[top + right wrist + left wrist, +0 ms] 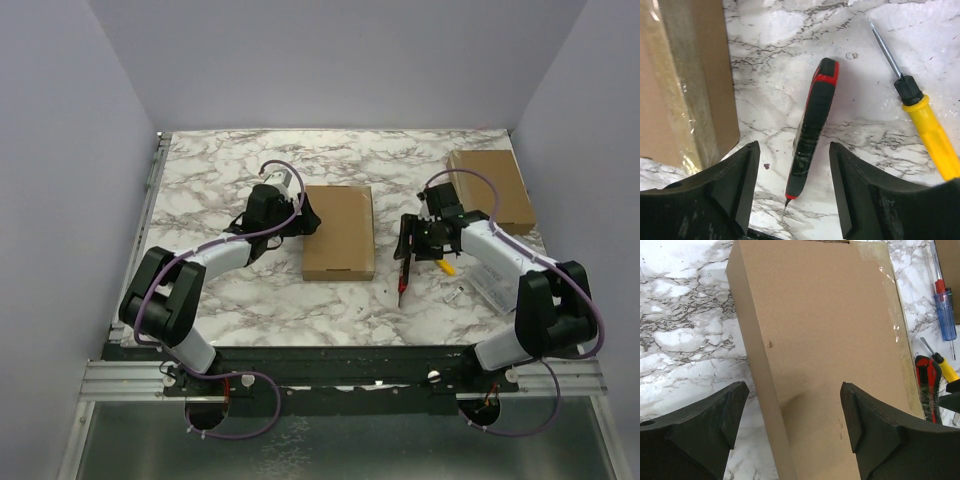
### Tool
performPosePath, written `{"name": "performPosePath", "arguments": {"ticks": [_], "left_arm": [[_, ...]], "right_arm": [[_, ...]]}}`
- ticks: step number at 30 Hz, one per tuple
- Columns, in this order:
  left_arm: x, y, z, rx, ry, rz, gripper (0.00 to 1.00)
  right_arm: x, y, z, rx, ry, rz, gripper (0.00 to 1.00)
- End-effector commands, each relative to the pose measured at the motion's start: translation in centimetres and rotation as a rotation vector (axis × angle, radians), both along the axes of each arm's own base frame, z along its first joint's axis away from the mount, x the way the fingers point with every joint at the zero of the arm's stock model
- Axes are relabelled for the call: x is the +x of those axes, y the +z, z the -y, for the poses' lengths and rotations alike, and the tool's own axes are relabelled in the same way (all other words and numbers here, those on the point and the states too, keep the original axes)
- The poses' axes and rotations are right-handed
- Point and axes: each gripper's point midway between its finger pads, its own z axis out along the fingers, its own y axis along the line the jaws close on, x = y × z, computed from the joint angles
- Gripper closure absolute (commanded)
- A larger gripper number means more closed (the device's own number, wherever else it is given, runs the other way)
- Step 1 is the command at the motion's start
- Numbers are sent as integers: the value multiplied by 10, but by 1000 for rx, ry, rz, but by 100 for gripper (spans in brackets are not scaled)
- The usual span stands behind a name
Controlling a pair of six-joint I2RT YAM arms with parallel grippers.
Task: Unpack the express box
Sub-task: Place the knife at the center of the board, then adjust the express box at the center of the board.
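Note:
The express box (339,232) is a closed brown carton lying flat mid-table, with clear tape (894,315) along its right edge. My left gripper (306,216) is open and empty at the box's left edge; in the left wrist view (795,410) one finger hangs over the table and the other over the box top (825,340). A black-and-red utility knife (402,283) lies on the table right of the box. My right gripper (407,244) is open just above it; in the right wrist view (794,185) the knife (812,125) lies between the fingers, untouched.
A second brown carton (492,187) sits at the back right. A yellow-handled screwdriver (447,266) lies right of the knife, also in the right wrist view (927,130). A blue screwdriver (945,315) lies right of the box. Grey walls enclose the marble table.

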Motion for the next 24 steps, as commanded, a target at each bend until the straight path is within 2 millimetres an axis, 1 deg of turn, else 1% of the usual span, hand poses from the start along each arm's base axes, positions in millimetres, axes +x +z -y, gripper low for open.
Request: {"name": "performPosePath", "arguments": {"ticks": [1,3,7,10,13,15,18,22,24], "left_arm": [[4,16,-4,-13,18,45,16],[3,15,-1,-21,10,39,16],[3,10,-5,-10,24,33,16],[2,6,-5,-8,29,20,17],[0,-1,-8,-14,50,-7,20],[-4,-8,-10,-18,67,-27,22],[-7,-12,-14,-26,97,-45,26],[-19,-23,-20,-70,146,-73,34],[-25,-28,-21,-114,169,-78,38]], "right_arm": [[11,29,-2,16,28,101,34],[11,34,-13,80,51,118,33],[6,41,-50,257,109,126,32],[11,49,-67,356,125,155,31],[20,49,-81,415,137,143,31],[24,42,-88,413,151,123,31],[30,29,-92,384,155,98,31],[28,22,-98,367,169,85,32],[25,22,-102,346,183,89,32]]}}
